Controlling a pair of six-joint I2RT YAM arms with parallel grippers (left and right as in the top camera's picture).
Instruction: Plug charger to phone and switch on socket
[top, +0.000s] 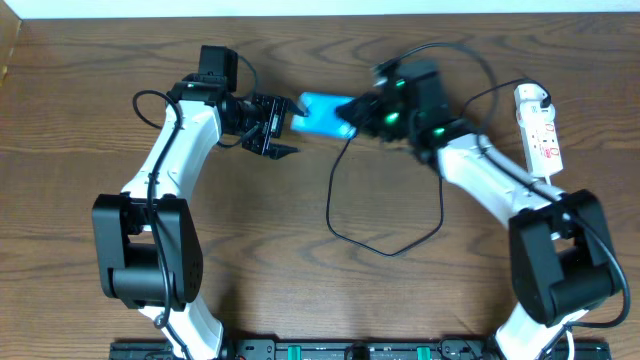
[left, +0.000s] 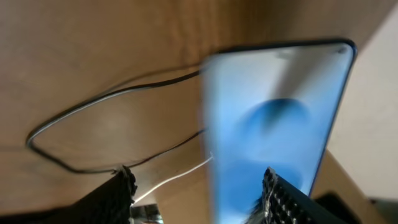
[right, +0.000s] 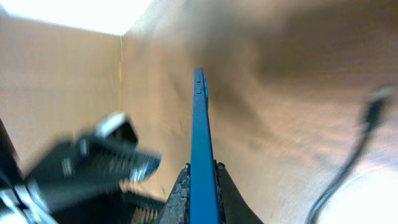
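Note:
The phone (top: 318, 113), its screen bright blue, is lifted off the table at the back centre. My right gripper (top: 352, 117) is shut on its right end. In the right wrist view the phone (right: 199, 143) stands edge-on between the shut jaws of the right gripper (right: 201, 169). My left gripper (top: 285, 125) is open just left of the phone. In its own view the left gripper (left: 198, 174) has the phone (left: 273, 112) crossing behind the right finger. The black charger (top: 335, 215) loops over the table below the phone. Its blurred end (right: 375, 104) hangs to the right of the phone. The white socket (top: 541, 135) lies at the far right.
A white plug (top: 530, 97) sits at the socket's far end. The charger's loop (left: 93, 102) lies on the brown wood below the phone. Both arms' white links (top: 175, 150) reach in from the front edge.

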